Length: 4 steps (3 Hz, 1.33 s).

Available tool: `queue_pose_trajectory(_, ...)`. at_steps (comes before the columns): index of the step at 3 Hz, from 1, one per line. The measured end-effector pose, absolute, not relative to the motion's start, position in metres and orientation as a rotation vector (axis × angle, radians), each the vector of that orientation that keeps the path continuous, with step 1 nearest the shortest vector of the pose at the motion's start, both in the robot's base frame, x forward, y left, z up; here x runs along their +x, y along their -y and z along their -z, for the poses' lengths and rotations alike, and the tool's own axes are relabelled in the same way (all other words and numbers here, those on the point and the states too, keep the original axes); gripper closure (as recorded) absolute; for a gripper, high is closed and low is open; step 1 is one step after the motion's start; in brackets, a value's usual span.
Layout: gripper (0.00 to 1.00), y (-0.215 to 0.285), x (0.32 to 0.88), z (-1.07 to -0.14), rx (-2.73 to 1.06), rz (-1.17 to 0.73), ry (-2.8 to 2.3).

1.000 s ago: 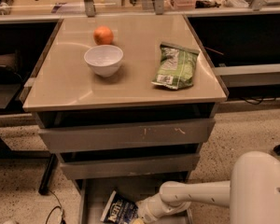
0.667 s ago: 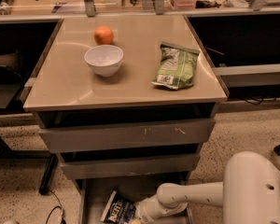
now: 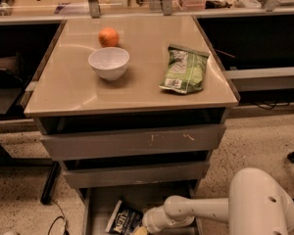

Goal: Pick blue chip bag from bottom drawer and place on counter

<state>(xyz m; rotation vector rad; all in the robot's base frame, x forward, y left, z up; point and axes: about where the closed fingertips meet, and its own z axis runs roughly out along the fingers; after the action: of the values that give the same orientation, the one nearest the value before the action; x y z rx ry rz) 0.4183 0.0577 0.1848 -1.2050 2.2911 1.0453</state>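
Robot closes on its target: the counter [image 3: 78, 89] is as it was a second ago, with the green bag [image 3: 184, 70], bowl [image 3: 109, 62] and orange [image 3: 109, 36] unmoved and bare surface showing at front left. Below, the arm [image 3: 206, 207] has swung slightly further left across the lower right of the view; the drawer [image 3: 95, 204] stands pulled out beneath the upper drawers [image 3: 132, 141]. The blue bag [image 3: 123, 218] lies tilted in that drawer, left of centre, white lettering up, in the same spot as before; it has not been lifted. The gripper [image 3: 144, 225] has crept in low over the drawer and now sits just beside the bag's right edge, perhaps touching it; whether it is open or closed cannot be told. The reach looks all but finished; the grasp, the lift and the placing on the counter appear still to come.
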Motion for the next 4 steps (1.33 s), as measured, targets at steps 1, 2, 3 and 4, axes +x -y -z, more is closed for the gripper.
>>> queue_pose_trajectory(1,0.00,-0.058,0.429,-0.165,-1.166,-1.020,-2.295)
queue_pose_trajectory(2,0.00,-0.058,0.438,-0.149,-1.133,-0.997,-2.299)
queue_pose_trajectory(3,0.00,-0.060,0.441,-0.134,-1.110,-0.982,-2.319)
queue_pose_trajectory(4,0.00,-0.063,0.439,-0.126,-1.087,-0.969,-2.346)
